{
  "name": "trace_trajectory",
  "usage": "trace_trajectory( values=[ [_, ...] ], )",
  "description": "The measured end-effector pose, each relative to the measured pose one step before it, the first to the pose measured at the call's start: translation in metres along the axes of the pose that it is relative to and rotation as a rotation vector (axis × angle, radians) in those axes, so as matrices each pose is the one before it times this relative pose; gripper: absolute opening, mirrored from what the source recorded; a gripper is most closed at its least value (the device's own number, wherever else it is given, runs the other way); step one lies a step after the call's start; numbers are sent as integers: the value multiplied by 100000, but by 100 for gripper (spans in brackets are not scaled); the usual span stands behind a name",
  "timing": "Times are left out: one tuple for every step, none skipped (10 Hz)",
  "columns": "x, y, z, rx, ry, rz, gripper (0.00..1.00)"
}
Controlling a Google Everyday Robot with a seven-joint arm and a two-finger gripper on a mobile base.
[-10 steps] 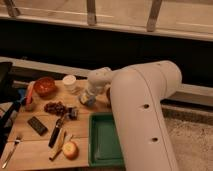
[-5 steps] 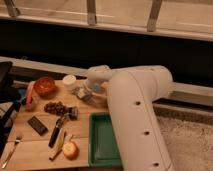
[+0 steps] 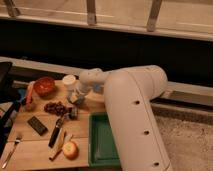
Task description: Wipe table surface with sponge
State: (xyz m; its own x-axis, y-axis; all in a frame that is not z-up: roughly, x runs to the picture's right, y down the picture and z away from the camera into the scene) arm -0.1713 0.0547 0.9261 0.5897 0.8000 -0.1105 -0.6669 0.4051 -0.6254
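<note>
One sponge point(image 3: 74, 99), pale with a blue-grey face, lies on the table surface point(image 3: 35, 144) near its far edge, directly under the gripper point(image 3: 79, 93); whether the gripper grips it or merely rests there cannot be told. White cup point(image 3: 69, 81) just behind; red bowl point(image 3: 44, 86) further left; grapes point(image 3: 56, 107) and small dark cube point(image 3: 73, 113) just in front. Nearer the camera: black bar point(image 3: 37, 125), knife point(image 3: 56, 135), apple point(image 3: 70, 149), fork point(image 3: 12, 149). Green tray point(image 3: 95, 150) at right, partly hidden by the white arm point(image 3: 135, 110). Light-brown planks; dark wall and railing behind
</note>
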Motion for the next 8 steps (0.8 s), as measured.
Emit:
trace_trajectory(
  values=[
    [1373,437,-766,1067,912,1732,0],
    [932,-228,-686,893,239,1554,0],
    [1720,-1020,-1302,2326,493,3181,0],
    [1246,-1483,-1129,3016,326,3017,0],
    [378,-1174,-531,1602,-72,1289,0],
    [96,-818,-259,831,-303,538,0],
    [25,-766,-103,624,-770,227,0],
    [-487,-411,158,175,-1395,-86,0]
  ],
)
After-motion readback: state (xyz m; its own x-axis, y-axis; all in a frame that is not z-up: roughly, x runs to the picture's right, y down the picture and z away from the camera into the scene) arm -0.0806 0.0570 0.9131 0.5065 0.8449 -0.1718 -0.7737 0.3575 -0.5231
